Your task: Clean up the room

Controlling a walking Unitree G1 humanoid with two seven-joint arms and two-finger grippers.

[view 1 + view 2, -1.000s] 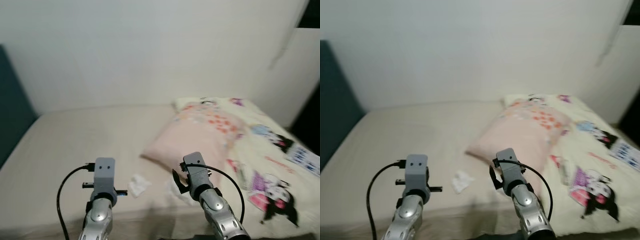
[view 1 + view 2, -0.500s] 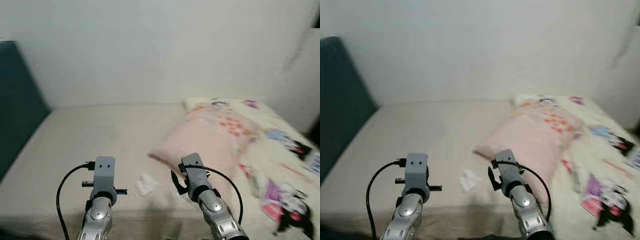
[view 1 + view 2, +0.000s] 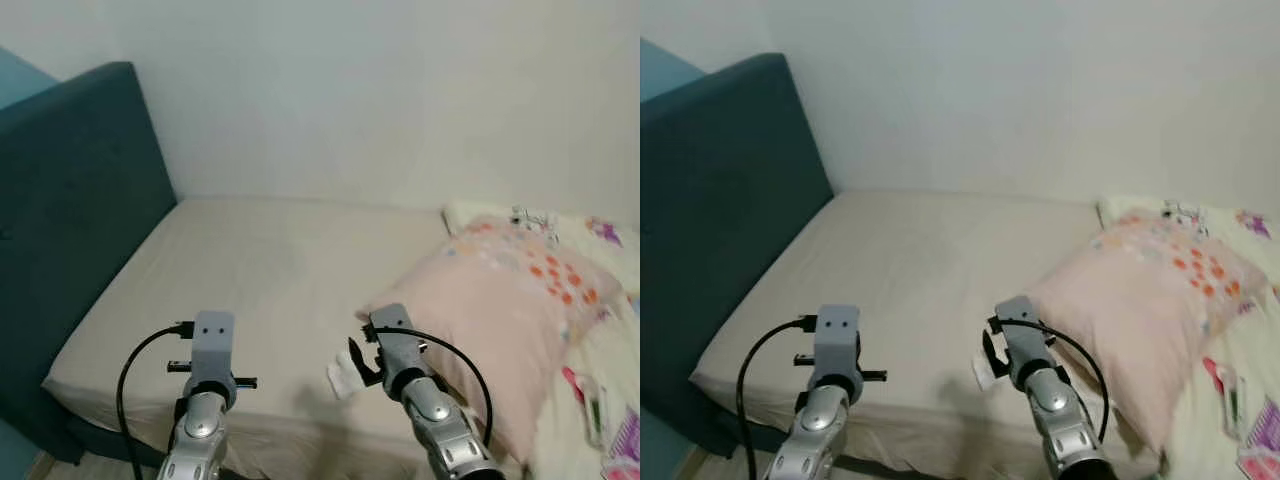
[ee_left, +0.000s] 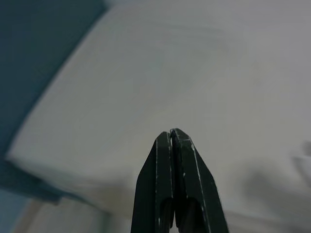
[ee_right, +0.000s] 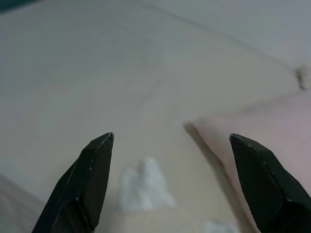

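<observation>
A crumpled white tissue (image 3: 341,379) lies on the beige bed sheet (image 3: 270,280) near the front edge. In the right wrist view the tissue (image 5: 144,190) sits below and ahead of my right gripper (image 5: 171,140), which is open and holds nothing. A smaller white scrap (image 5: 216,226) lies beside it. My left gripper (image 4: 172,132) is shut and empty, and hovers over bare sheet close to the mattress edge. Both arms reach forward from the bottom of the eye views, the left arm (image 3: 205,395) and the right arm (image 3: 415,400).
A pink pillow (image 3: 510,315) with orange dots lies to the right of the tissue. A cartoon-print quilt (image 3: 612,400) covers the far right. A dark teal headboard (image 3: 75,220) stands at the left. A white wall runs behind the bed.
The camera has swung left: the headboard has come into view and the pillow and quilt have slid right. Both arms hold the same pose, and the tissue now sits beside the right gripper.
</observation>
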